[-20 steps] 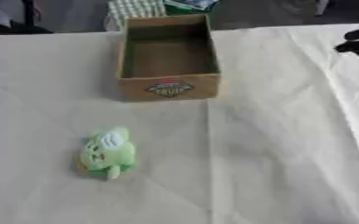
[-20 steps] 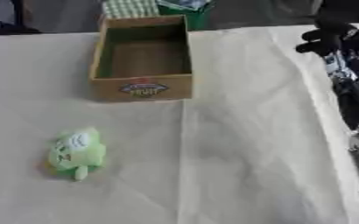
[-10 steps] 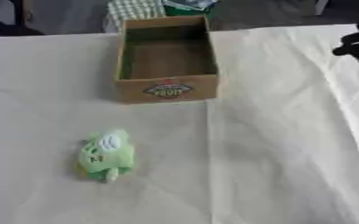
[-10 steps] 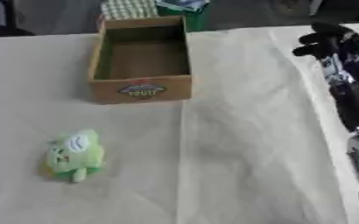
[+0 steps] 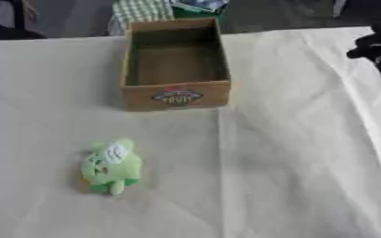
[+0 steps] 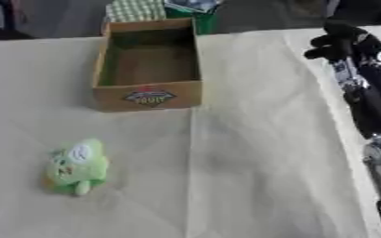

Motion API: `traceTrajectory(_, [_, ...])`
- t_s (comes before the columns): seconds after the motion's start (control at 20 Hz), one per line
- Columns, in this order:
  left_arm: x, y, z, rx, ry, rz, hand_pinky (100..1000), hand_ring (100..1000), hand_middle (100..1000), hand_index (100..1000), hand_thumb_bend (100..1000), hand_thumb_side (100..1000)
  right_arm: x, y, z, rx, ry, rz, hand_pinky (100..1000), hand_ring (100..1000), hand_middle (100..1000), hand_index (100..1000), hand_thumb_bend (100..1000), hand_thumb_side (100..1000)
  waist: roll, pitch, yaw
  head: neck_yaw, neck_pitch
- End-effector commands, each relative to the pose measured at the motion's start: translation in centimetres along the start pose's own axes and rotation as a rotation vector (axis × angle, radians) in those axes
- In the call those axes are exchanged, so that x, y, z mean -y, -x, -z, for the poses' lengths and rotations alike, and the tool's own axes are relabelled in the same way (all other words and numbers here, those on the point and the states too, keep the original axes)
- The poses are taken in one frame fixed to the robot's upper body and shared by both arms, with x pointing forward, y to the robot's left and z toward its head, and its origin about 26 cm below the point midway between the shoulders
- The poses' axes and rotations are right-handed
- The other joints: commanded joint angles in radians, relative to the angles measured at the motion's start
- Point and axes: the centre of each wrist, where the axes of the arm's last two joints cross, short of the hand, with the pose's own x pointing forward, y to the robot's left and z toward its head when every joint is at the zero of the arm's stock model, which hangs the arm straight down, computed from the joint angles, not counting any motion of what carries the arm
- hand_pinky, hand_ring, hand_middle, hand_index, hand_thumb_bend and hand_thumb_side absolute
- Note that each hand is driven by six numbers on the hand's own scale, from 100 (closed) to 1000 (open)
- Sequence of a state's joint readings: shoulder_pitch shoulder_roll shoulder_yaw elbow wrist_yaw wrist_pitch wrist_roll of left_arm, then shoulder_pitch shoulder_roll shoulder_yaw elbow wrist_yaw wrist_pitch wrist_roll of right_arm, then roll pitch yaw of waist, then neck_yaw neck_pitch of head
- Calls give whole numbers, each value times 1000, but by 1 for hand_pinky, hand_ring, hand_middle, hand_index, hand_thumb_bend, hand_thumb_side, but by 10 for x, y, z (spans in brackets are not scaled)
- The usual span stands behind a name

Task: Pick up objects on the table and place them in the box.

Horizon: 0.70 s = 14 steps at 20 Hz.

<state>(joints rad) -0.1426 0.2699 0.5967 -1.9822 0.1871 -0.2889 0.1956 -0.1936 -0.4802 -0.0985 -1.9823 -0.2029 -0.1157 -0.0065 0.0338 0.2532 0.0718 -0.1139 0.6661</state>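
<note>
Table (image 5: 307, 153): covered with a cream cloth that shows fold creases; it carries the box and the toy.
Box (image 5: 175, 95): open brown cardboard box standing upright at the far middle of the table, roughly square in shape; a printed oval label faces the viewer on the near wall; the inside appears to hold nothing.
Plush toy (image 5: 111, 166): small light-green soft toy with a white patch on top, lying on the cloth on the near left, well apart from the box and nearer the camera than the box's left corner.
Right hand (image 6: 337, 42): black, at the far right edge of the table, level with the box and well apart from it; fingers extended, mostly open, nothing visible in them; not touching box or toy.
Right arm (image 6: 366, 100): black and silver, running along the right edge of the right eye view towards the lower corner.
Checked cloth (image 5: 141, 10): green and white, beyond the far end of the box, off the table.
</note>
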Motion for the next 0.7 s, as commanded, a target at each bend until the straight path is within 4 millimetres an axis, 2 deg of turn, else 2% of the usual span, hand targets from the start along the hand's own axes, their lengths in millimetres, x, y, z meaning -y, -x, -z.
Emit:
traceTrajectory(0.05, [3,-11,29,105,125,161,674,588,564,745,277,715,4,-8,5,31,-13,-22,904,692,674,833,100,569,1,-15,-2,-13,-1])
traceTrajectory(0.35, [3,4,62,209,417,459,641,616,606,810,393,818,4,-9,6,32,-18,-24,905,693,674,833,100,567,7,-13,-11,-19,-3])
traceTrajectory(0.5, [2,14,75,264,569,559,628,625,615,823,406,835,3,-9,6,33,-22,-23,905,692,674,833,100,567,8,-12,-14,-12,-8])
traceTrajectory(0.7, [13,18,93,348,736,633,613,633,629,857,413,877,2,-9,7,34,-29,-16,905,692,673,833,100,567,6,-15,-19,11,-17])
